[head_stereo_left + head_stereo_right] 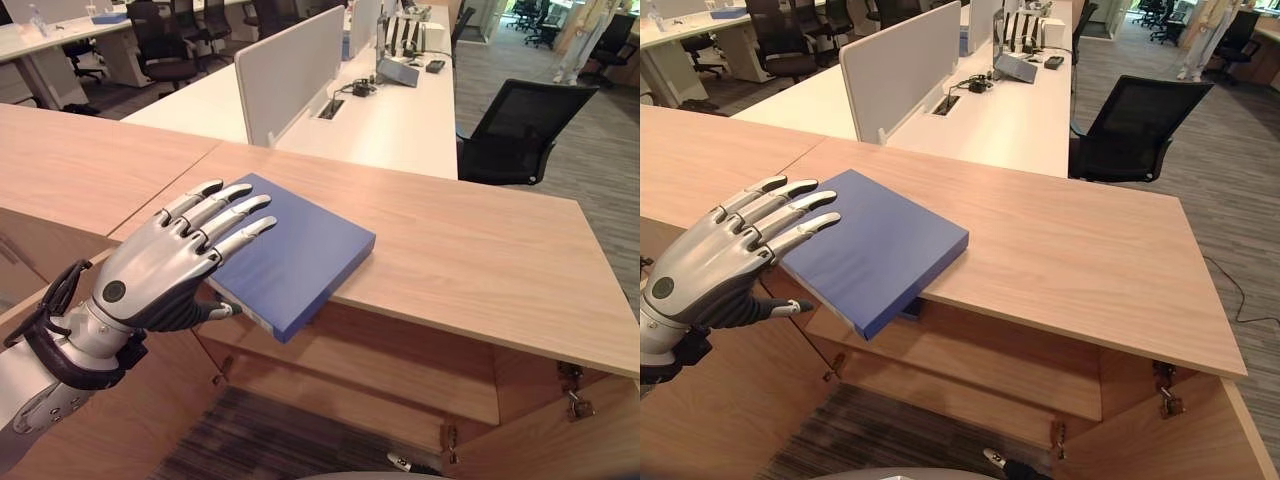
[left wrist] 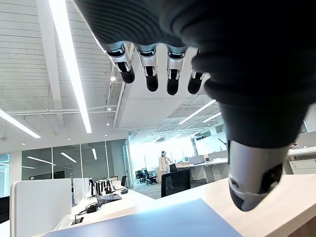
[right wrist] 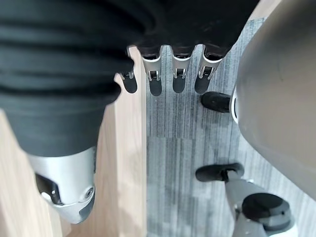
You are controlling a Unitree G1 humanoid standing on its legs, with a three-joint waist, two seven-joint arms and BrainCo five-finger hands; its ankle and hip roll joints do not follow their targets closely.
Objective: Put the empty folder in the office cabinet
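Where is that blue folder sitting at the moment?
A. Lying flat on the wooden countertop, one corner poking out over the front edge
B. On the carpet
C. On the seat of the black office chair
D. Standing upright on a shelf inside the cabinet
A: the blue folder lies flat on the wooden countertop, its near corner overhanging the edge, with the left hand spread open over its near side.

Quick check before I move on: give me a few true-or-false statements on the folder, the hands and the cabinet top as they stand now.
1. The blue folder lies on the wooden cabinet top. True.
2. One corner of the folder juts past the front edge. True.
3. The left hand is curled into a fist. False: its fingers are straight, over the folder's near-left part.
4. The right hand holds the folder. False: it hangs over the floor, holding nothing.
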